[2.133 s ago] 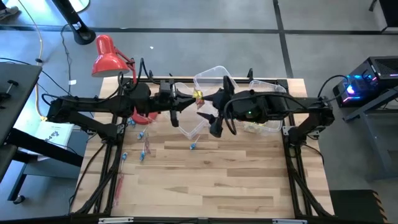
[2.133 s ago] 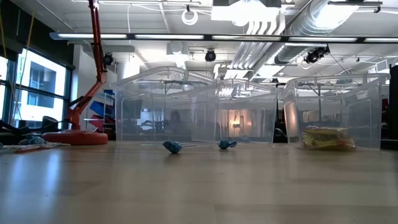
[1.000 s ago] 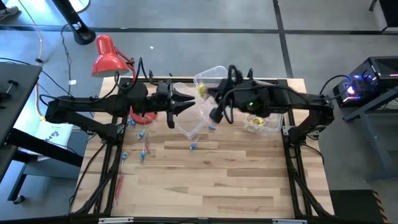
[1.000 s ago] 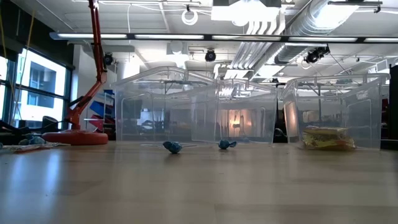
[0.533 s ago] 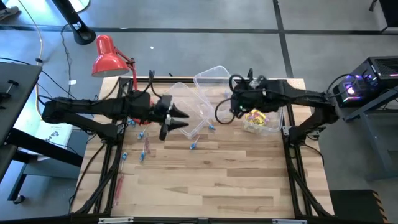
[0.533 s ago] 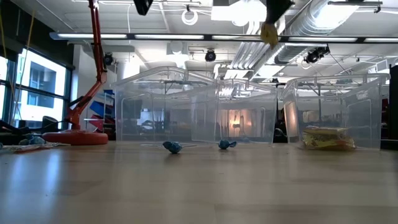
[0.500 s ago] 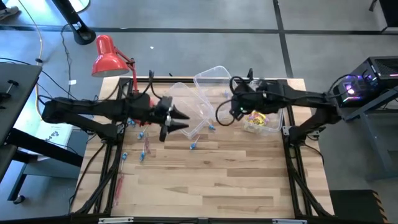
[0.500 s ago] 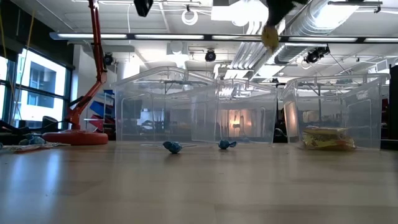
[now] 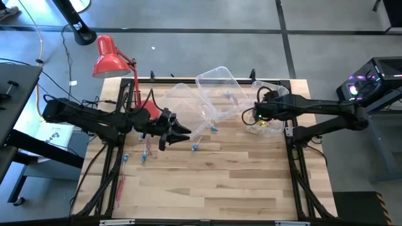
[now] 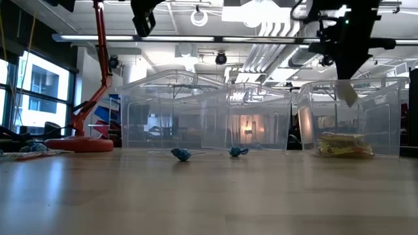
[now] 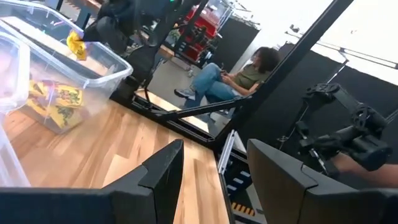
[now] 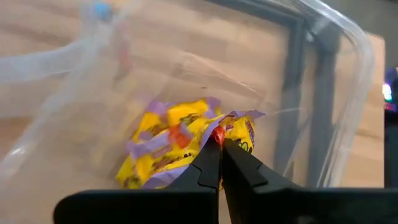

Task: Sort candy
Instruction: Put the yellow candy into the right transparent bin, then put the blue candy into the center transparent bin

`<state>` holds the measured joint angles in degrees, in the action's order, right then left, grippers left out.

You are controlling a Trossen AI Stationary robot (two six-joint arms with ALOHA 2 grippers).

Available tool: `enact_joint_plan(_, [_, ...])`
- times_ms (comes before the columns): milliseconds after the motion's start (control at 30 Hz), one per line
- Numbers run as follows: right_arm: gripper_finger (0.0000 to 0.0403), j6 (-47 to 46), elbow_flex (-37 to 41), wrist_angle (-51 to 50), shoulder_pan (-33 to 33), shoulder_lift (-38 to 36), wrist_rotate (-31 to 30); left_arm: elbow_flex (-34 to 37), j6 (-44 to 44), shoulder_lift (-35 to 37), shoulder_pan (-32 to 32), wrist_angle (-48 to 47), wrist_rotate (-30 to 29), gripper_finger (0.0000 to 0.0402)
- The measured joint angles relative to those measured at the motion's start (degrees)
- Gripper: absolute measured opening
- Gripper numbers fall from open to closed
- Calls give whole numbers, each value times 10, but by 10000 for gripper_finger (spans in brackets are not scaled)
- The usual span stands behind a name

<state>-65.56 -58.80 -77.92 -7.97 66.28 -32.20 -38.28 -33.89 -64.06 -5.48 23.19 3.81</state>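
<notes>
From above, 3 clear bins [image 9: 217,85] crowd the table's [image 9: 213,182] far edge; its near half lies open. The left claw [image 9: 179,132] hovers spread apart beside blue candies [image 9: 194,148], while the right claw [image 9: 256,117] sits over the right-hand bin [image 9: 271,125]. At table height, 2 blue candies [image 10: 181,154] lie before the bins; both arms are cut off at the top, and a yellow packet [image 10: 349,94] hangs from the right one. The left wrist view shows spread fingers [image 11: 163,171] and a seated person [image 11: 239,74] beyond. The right wrist view shows fingers [image 12: 210,163] pinched shut on that yellow packet [image 12: 233,127] over a blurred yellow pile [image 12: 165,146].
</notes>
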Motion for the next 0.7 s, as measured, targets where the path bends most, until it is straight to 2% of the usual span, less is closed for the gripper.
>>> enact_joint_plan(167, [31, -25, 24, 14, -14, -12, -13, 0, -4, 26, 0, -15, 0, 172])
enact_joint_plan(533, [203, 32, -2, 34, -37, -11, -22, 0, -1, 105, 0, -116, -30, 160])
enact_joint_plan(700, [226, 118, -60, 79, -26, -11, -25, 0, -9, 99, -29, -193, -31, 147])
